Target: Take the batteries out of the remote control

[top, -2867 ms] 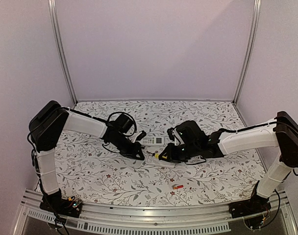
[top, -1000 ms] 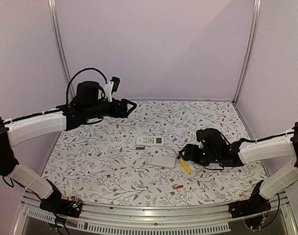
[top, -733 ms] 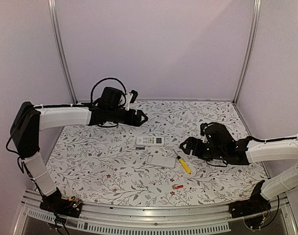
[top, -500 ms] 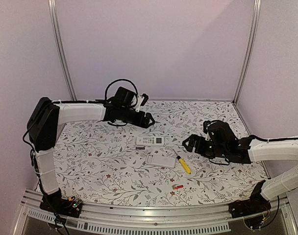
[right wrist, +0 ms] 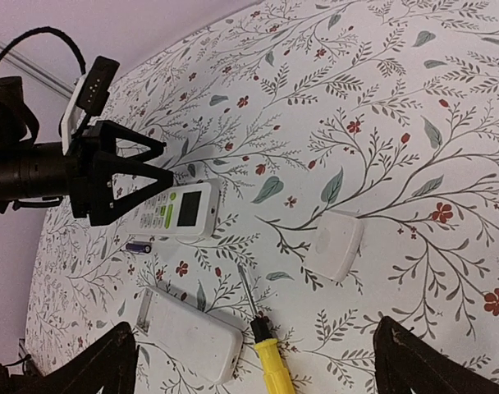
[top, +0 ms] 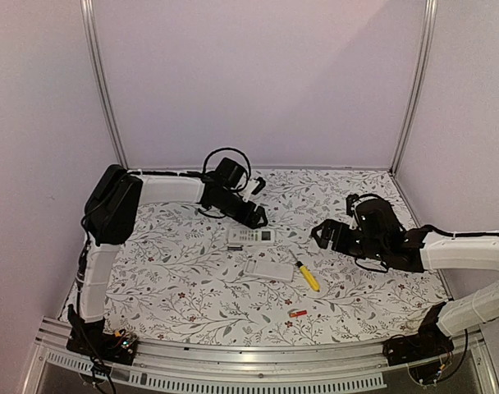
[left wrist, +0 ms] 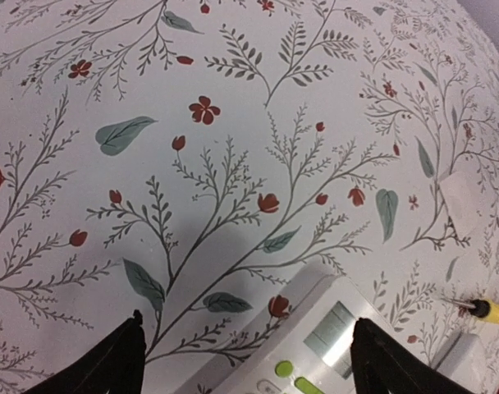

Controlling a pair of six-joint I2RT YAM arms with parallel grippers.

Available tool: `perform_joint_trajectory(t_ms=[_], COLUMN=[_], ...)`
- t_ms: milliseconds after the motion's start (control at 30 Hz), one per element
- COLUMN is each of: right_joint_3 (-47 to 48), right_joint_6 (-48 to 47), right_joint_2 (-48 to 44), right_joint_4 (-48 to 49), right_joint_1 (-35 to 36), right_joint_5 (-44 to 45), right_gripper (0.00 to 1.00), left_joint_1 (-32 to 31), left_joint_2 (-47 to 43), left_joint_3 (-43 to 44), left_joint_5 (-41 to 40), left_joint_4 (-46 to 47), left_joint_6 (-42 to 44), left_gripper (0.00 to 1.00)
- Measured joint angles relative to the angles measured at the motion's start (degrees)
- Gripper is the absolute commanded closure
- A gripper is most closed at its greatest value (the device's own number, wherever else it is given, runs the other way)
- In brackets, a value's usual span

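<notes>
Both of my pincers stand wide open with nothing between the fingers. The left pincer [right wrist: 167, 162] hangs just beyond the far long side of the display remote, and the right pincer [top: 320, 235] is well above the table to the right of the other items. Dark battery [right wrist: 137, 246]: lying on the floral tabletop [top: 167, 279] just beside the keypad end of the display remote [right wrist: 184, 209], on its near side. Red-orange battery [top: 297, 313]: lying alone toward the near edge of the table, well apart from both remotes. Longer white remote [right wrist: 190, 332]: blank side up, lying nearer to my bases than the display remote and apart from it. Yellow-handled screwdriver [right wrist: 272, 369]: flat on the table just beside the right end of the longer white remote, its metal tip pointing away from my bases. Small white cover [right wrist: 338, 244]: lying by itself to the right of the screwdriver's tip. Whether my left fingers touch the display remote I cannot tell. Lilac walls [top: 258, 82] close in the table on three sides.
</notes>
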Motion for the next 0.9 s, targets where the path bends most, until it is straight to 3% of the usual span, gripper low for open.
perform_joint_trajectory(t_ms=[367, 900], right_joint_3=[0.00, 2.97], right_joint_6=[-1.14, -1.90], right_joint_2=[0.46, 7.17], right_joint_4=[1.99, 3.82], right_joint_1=[-0.66, -0.92], right_joint_5=[0.96, -0.63], right_gripper=[0.01, 0.02], left_joint_1=[0.00, -0.33], left_joint_2=[2.95, -3.04], left_joint_3=[1.95, -6.73], left_joint_5=[0.15, 3.58], left_joint_4=[-4.63, -6.58], left_joint_6=[4.98, 9.86], left_gripper=[0.14, 0.15])
